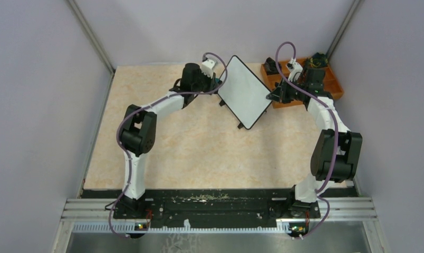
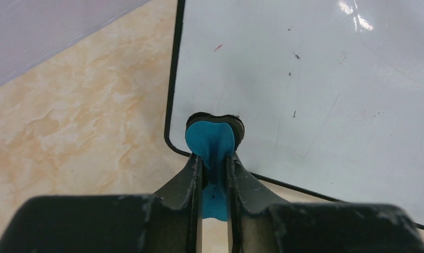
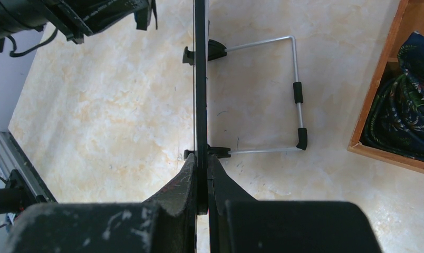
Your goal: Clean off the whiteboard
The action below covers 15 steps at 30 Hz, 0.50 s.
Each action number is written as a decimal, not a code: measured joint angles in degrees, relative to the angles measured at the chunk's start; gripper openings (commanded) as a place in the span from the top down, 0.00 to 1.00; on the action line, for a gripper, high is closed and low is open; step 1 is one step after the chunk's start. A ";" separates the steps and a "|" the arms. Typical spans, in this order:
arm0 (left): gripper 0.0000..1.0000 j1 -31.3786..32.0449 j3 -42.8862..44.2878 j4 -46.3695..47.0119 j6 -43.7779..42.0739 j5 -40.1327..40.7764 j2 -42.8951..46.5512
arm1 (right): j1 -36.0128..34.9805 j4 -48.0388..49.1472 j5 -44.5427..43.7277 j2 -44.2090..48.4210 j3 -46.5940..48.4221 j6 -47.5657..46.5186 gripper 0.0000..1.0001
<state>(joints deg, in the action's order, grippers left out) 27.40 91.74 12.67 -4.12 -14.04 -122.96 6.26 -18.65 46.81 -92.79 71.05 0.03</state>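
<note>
Top external: the whiteboard stands at the far side of the table, between my two grippers, just beside the orange tray. My right gripper is pinching its edge. My left gripper squeezes a small blue eraser against a corner. The face looks almost clean, just specks.

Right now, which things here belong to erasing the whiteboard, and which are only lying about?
For the job:
- whiteboard, clamped at its edge by the right claw
- blue eraser, held in the left claw at the board's corner

Lying about:
- orange compartment tray
- dark patterned cloth inside it
</note>
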 measured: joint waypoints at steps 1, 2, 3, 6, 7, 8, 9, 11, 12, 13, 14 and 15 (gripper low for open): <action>0.98 -0.20 0.81 -1.44 0.26 0.28 0.17 | 0.00 0.00 0.00 0.00 0.00 0.02 1.00; 0.98 -0.44 1.66 -3.06 0.63 0.55 0.42 | 0.00 0.02 0.00 0.00 0.00 0.04 1.00; 0.98 -0.72 2.40 -4.55 1.11 0.70 0.70 | 0.00 0.04 0.00 0.00 0.00 0.07 1.00; 0.98 -1.31 3.56 -9.16 2.45 1.51 2.49 | 0.00 0.28 0.31 -0.70 0.33 0.24 1.00; 0.98 -1.44 3.72 -10.69 2.86 1.84 3.26 | 0.00 0.61 0.44 -0.92 0.37 0.33 1.00; 0.97 -1.49 3.89 -12.33 3.19 2.16 4.07 | 0.00 0.83 0.61 -1.16 0.50 0.46 1.00; 0.97 -1.55 3.91 -13.79 3.63 2.56 4.94 | 0.00 0.92 0.79 -1.46 0.72 0.61 1.00; 0.96 -1.66 3.91 -17.29 4.61 3.30 7.04 | 0.00 1.31 0.94 -1.73 0.79 0.98 1.00; 0.95 -1.66 3.85 -18.47 4.85 3.56 7.93 | 0.00 1.49 0.92 -1.79 0.79 1.14 1.00; 0.94 -1.66 3.48 -19.54 5.29 3.85 9.05 | 0.00 1.51 0.92 -1.81 0.79 1.27 1.00; 0.93 -1.66 2.62 -20.55 5.64 4.26 10.51 | 0.00 1.53 0.90 -1.84 0.79 1.40 1.00; 0.93 -1.66 1.51 -21.40 5.86 4.83 11.98 | 0.00 1.53 0.85 -1.86 0.83 1.51 1.00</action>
<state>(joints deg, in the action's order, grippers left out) 25.74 93.25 -8.73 1.74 -9.21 -110.98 6.26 -17.12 47.66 -94.65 71.88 1.54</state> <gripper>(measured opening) 0.212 0.037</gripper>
